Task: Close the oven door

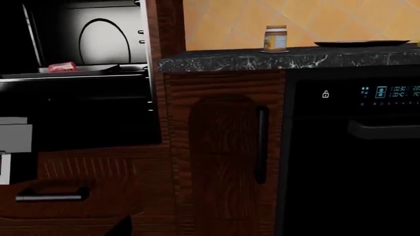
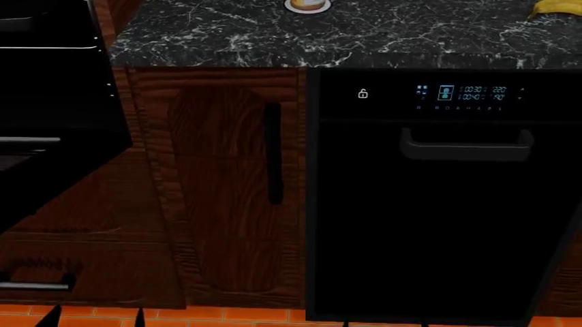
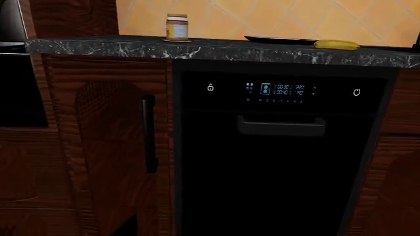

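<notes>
Oven door: hanging open at far left, black panel sloping out below the lit cavity. Oven rack: carries a red item. Wooden cabinet door: right of the oven. Black appliance: blue display, farther right. Counter: holds a jar. Claws: tips of both in view at the bottom edge, open.

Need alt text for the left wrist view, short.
An open oven cavity holds a tray with a small red item. Beside it stand a wooden cabinet door and a black appliance front with a blue display, under a dark marble counter carrying a jar. A pincer tip shows at the bottom edge.
</notes>
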Tool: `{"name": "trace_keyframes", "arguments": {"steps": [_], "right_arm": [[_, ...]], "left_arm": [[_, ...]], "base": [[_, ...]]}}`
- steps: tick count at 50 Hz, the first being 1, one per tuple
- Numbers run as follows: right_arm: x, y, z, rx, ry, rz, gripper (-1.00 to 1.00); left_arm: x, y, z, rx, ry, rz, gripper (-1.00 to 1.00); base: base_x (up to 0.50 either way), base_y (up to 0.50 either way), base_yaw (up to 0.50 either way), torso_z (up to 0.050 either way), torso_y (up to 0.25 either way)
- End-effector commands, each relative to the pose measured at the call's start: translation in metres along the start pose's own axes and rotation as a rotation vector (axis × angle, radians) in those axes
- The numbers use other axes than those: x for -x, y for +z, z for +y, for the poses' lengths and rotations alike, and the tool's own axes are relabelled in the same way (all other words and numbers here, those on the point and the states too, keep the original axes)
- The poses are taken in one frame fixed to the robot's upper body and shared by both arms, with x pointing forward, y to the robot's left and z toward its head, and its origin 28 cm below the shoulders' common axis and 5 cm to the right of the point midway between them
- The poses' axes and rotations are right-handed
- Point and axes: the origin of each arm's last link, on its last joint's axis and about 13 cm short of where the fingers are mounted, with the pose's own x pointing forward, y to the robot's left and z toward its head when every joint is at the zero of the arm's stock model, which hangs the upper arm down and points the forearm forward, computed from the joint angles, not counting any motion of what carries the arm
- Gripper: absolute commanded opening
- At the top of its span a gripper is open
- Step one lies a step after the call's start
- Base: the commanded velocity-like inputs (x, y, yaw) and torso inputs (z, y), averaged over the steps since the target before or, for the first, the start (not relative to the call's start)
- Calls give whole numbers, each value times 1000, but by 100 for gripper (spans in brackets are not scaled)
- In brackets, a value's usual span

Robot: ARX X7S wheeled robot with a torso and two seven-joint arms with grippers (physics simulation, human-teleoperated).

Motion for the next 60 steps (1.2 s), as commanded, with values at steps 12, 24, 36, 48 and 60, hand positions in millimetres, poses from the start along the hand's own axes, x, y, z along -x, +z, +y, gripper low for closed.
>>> {"name": "trace_keyframes", "arguments": {"steps": [12,24,36,48,60], "right_arm": [[0,1,1,6,4,2,100],[-2,-2,2,9,8,8,100],[-2,-5,1,5,4,25,100],[-3,-4,1,6,5,30,100],[-2,-4,1,23,-5,21,100]], "left_arm": [[2,1,-1,-3,-20,7,100],[2,-1,-3,-17,-22,-1,100],[3,-2,-3,-24,-22,11,100],[1,-5,-3,-30,-18,23,100],[2,-3,-2,-26,-21,14,100]], "base": [[0,0,0,-13,0],[0,0,0,-28,0],[0,0,0,-25,0],[0,0,0,-32,0],[0,0,0,-32,0]]}}
